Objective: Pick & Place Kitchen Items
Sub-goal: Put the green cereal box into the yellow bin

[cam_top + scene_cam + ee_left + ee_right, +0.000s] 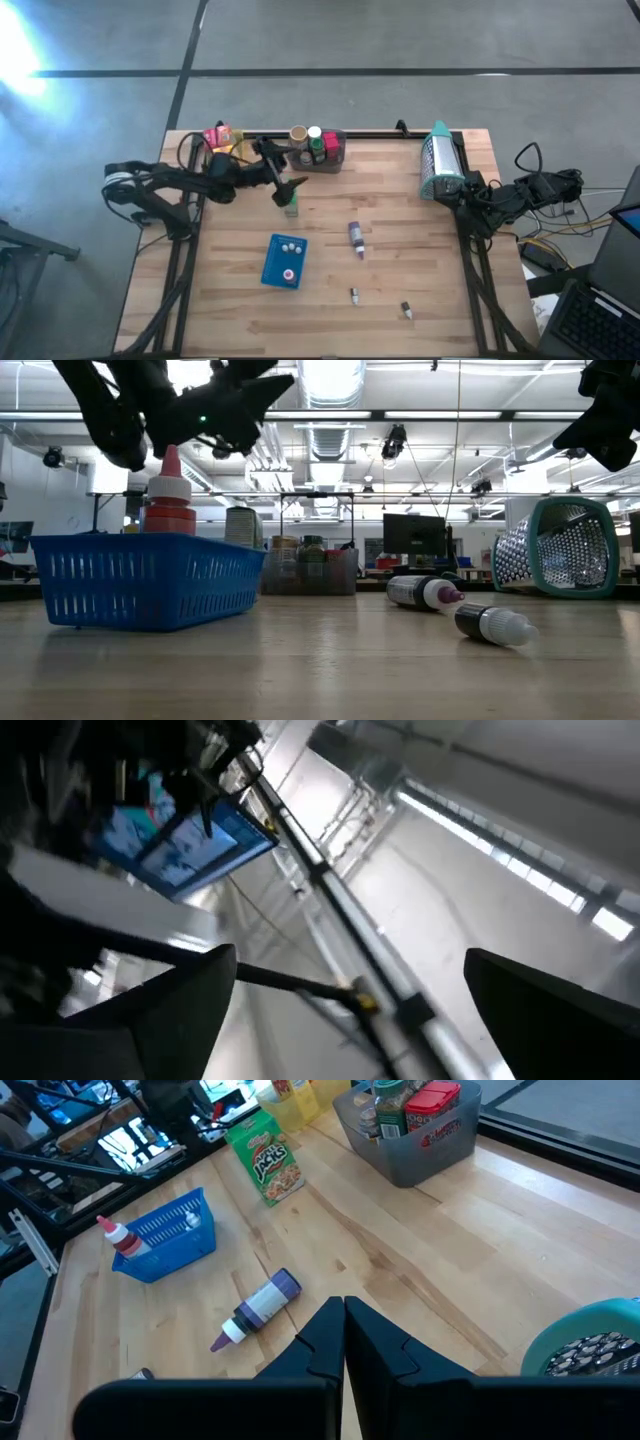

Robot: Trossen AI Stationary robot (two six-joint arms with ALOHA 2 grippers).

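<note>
A wide hall with a grey concrete floor and strip-lit ceiling surrounds the wooden desk [400, 250], which carries everything in play. Along its far edge sits a grey bin [322, 152] already holding a few jars and a red box, and near the far right corner lies a tipped-over metal box grater with teal ends. Nearer the front is the blue tray [284, 262] with a red-capped bottle [170, 495] in it.

The left arm reaches across the far left part of the desk, its left claw [292, 190] wide open and empty, pointing sideways and slightly up, well above a green cereal box [265, 1157] that stands close to the grey bin. The right arm waits at the right edge, folded back; the right claw [344, 1330] is fully closed with nothing between its fingers.

Loose kitchen items lie about mid-desk: a purple-labelled bottle [356, 238] on its side, and two tiny bottles [354, 295] [406, 311] nearer the front edge.

The step in hand looks like the approach to a pick, with the cereal box the likely target, though the fingers are not yet lined up with it. The next move would call for lowering the open claw so its fingers straddle the box's narrow sides, closing gently so the light box does not topple, then lifting it clear.
</note>
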